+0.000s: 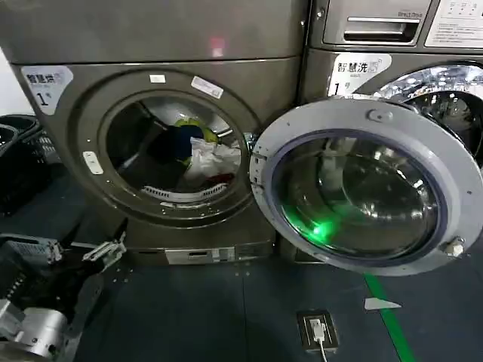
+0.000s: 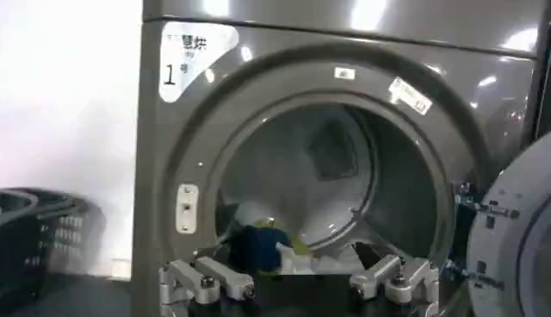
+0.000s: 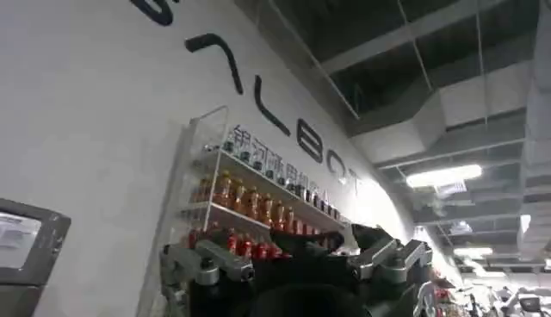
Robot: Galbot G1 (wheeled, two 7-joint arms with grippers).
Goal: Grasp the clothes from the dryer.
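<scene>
The bronze-grey front-loading dryer stands with its grey-rimmed glass door swung wide. Soft, light white, blue and yellow clothes lie heaped at the drum's bottom; pinch a raised fold. The left tool hangs released before the porthole; the right tool, also spread, points away.

Glossy bronze-grey metal dryer, shiny glass door with matt grey rim, soft cloth clothes

Neighbouring washing machine, dark laundry baskets, green floor tape, floor socket, bottle shelf
</scene>
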